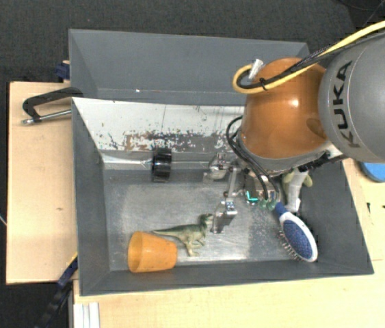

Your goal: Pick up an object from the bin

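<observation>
Down low over the floor of the grey bin point(144, 203), saw the gripper point(221, 217) hanging just to the right of a small green toy dinosaur point(191, 236). Could not tell whether spread wide or pressed closed. Saw nothing held in it. Found the dinosaur lying flat near the front wall, tail right up by an orange cup point(152, 251) tipped on its side. Spotted a blue brush point(297, 239) off to the right and a black roll point(161, 165) by the back wall, both well apart from the dinosaur. Judged the job as only begun: arm down and close, but 0 things picked. Had the grab and the lift left to do.
</observation>
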Robot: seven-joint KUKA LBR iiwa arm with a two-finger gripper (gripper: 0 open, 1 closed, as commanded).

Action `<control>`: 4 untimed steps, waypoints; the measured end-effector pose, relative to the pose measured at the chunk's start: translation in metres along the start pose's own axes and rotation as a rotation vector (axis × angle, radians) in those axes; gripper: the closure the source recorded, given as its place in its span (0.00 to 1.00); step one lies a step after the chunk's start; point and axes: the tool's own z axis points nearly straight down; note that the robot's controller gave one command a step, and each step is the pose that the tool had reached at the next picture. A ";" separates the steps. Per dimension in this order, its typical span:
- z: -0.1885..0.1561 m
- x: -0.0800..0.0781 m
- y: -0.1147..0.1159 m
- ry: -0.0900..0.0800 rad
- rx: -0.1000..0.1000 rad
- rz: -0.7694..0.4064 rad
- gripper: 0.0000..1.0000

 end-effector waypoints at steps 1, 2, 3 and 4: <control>0.128 0.008 0.069 -0.008 0.002 -0.643 0.00; 0.096 -0.025 0.014 -0.019 0.007 -0.640 0.00; 0.099 -0.028 0.044 -0.014 0.001 -0.553 0.00; 0.127 0.006 0.048 -0.016 0.004 -0.739 0.00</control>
